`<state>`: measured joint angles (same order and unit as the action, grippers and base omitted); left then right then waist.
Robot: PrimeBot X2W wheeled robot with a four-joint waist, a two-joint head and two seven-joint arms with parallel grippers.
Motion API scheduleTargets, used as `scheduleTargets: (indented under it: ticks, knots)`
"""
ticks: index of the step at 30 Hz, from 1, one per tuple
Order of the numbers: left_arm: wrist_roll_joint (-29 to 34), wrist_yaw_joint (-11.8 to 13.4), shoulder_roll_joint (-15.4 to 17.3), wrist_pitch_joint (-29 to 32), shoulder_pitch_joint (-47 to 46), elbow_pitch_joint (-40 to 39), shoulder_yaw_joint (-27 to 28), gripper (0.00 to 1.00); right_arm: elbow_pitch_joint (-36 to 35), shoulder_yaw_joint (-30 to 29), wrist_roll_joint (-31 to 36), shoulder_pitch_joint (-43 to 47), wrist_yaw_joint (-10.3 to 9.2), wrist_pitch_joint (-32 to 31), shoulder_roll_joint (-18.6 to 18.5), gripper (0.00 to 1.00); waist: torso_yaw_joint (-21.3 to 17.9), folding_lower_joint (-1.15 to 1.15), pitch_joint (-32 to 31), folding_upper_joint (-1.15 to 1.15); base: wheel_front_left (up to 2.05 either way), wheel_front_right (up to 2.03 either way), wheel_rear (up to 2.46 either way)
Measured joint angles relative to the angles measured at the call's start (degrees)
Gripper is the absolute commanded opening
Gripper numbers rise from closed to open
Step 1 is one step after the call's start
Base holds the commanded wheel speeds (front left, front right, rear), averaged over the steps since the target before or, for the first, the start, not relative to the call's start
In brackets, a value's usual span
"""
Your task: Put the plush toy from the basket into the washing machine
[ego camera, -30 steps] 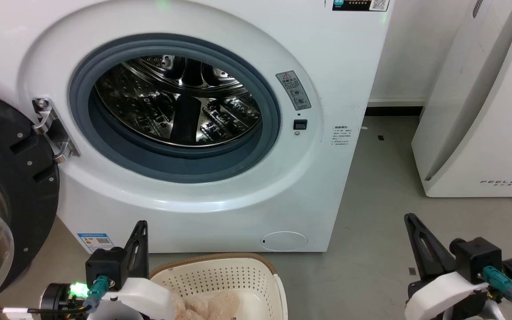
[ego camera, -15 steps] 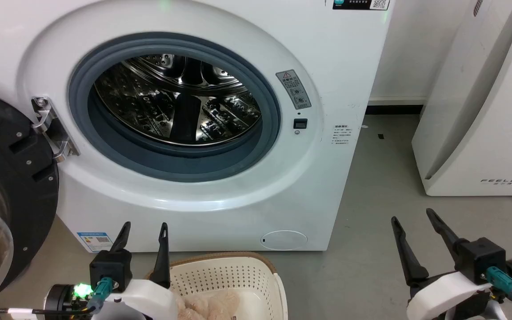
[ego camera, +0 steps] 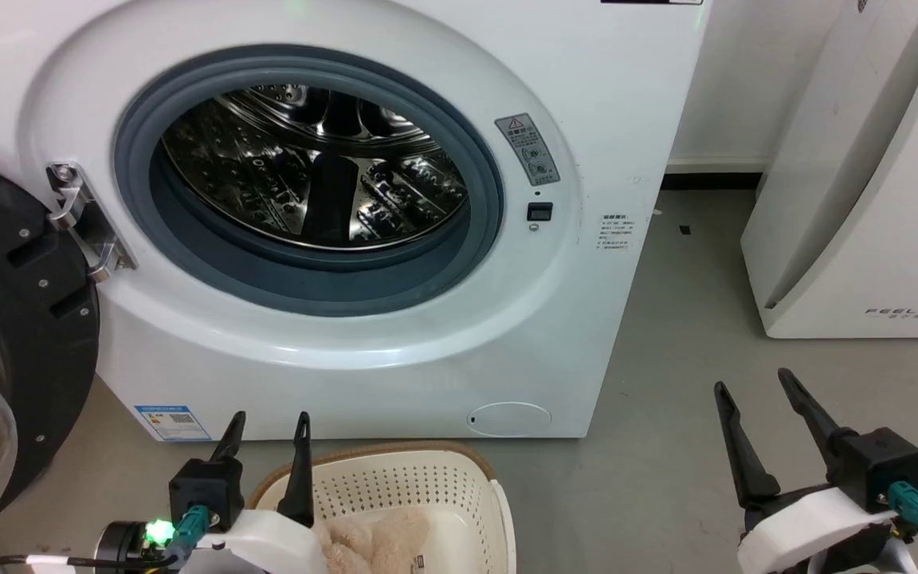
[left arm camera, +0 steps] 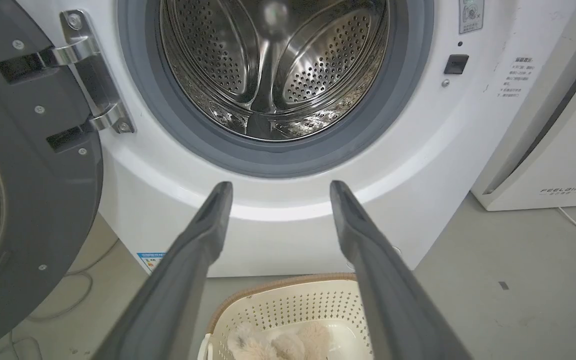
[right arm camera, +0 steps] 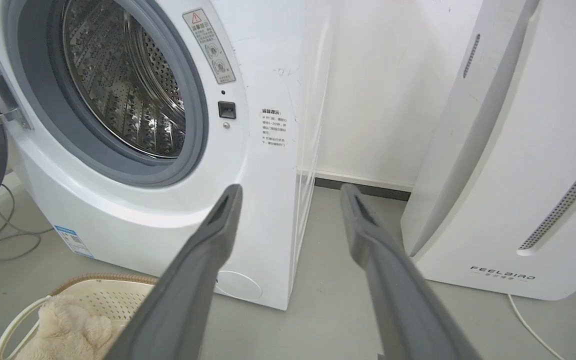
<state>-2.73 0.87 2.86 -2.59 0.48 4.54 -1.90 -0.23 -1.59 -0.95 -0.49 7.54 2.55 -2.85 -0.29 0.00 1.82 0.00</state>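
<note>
Beige fluff sits low at the near edge: the plush toy lies slumped inside the basket, which stands on the floor just in front of the washing machine. Nothing has hold of it.

So the task looks barely begun to me. Pick-up, lift & drop-in are all left to do. One thing's ready: the door stands wide open on the left, & the drum has no toy in it.

The left gripper hovers over the basket's left rim, fingers parted a moderate way w/ nothing between them. The right gripper is off to the right over bare floor, well apart from the basket, spread about as much & also holding nothing.

Materials:
- Toy: shaggy, soft pile, prob. squashes & sags when pinched.
- Basket: cream plastic, oval, walls dotted w/ small holes, brown woven-look rim.
- Drum: shiny steel, perforated, w/ raised ribs.
- Gasket: matte grey ring, looks like rubber.
- Machine shell: glossy white w/ a rounded front.
- Door: black-rimmed w/ a clear bowl.
- Floor: smooth grey.
</note>
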Motion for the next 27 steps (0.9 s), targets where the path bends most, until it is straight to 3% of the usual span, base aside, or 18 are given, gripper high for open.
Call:
scheduleTargets:
  ticks: [27]
  knots:
    - [-3.1, 0.2, 0.2, -3.1, -7.4, 15.5, -0.6, 1.0, -2.0, -0.3, -0.5, -1.3, 0.0, 3.2, 0.0, 1.0, 0.4, 0.0, 8.5, 0.0, 0.0, 0.0, 0.0]
